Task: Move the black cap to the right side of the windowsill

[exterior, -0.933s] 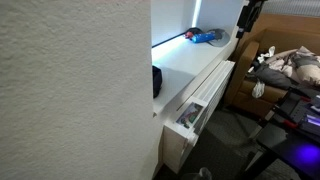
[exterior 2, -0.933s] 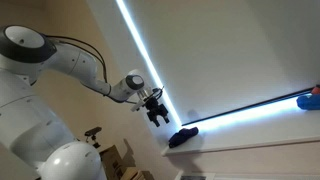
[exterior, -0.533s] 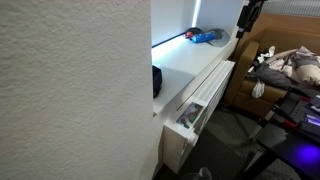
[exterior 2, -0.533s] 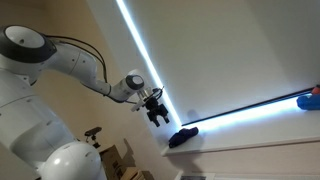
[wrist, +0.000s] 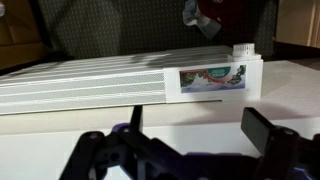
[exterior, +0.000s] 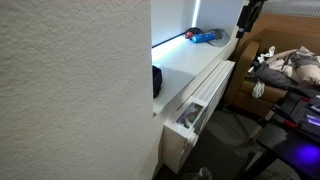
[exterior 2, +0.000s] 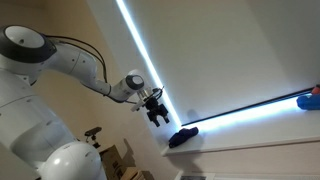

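The black cap point(exterior 2: 182, 136) lies on the white windowsill point(exterior 2: 250, 140), near its left end in this view. In an exterior view it shows as a dark lump point(exterior: 156, 80) half hidden by a wall edge on the windowsill point(exterior: 195, 62). My gripper point(exterior 2: 157, 113) hangs in the air just above and left of the cap, apart from it. In the wrist view my gripper point(wrist: 198, 132) is open with nothing between the fingers point(wrist: 262, 131); the cap is partly in that view, behind the fingers.
A blue item with red bits point(exterior: 207, 36) lies at the far end of the sill, also at the frame edge point(exterior 2: 312, 97). A textured wall point(exterior: 75, 90) blocks much of an exterior view. A slatted white panel point(wrist: 90, 82) carries a sticker point(wrist: 212, 78). A sofa point(exterior: 275, 70) stands beside the sill.
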